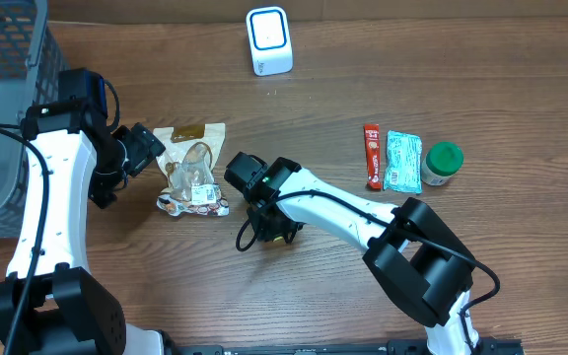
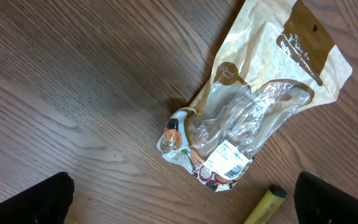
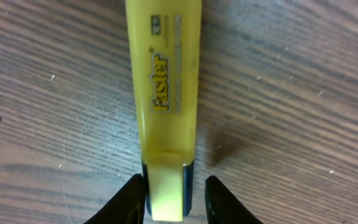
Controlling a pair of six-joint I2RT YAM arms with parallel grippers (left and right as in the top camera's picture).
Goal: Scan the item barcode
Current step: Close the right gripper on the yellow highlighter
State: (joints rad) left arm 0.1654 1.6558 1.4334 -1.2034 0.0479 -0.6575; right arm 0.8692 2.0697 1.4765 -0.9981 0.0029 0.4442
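Right wrist view showed the right hand point(image 3: 174, 200) set narrow around the end of the yellow highlighter point(image 3: 165, 93), which lay flat on the tabletop point(image 3: 291, 93); whether it gripped could not be told. Left hand point(image 1: 144, 148) gaped wide beside the snack pouch point(image 1: 193, 168). Scanner point(image 1: 269, 39) stood well apart. Lifting and scanning judged not yet done.

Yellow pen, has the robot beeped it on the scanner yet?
Not yet. Done: the right gripper has its jaws on either side of the yellow highlighter. In hand: the grab; the highlighter lies flat on the table, and I cannot tell if the jaws are squeezing it. To do: lift it and show its barcode to the white scanner. The left gripper is open near the snack bag.
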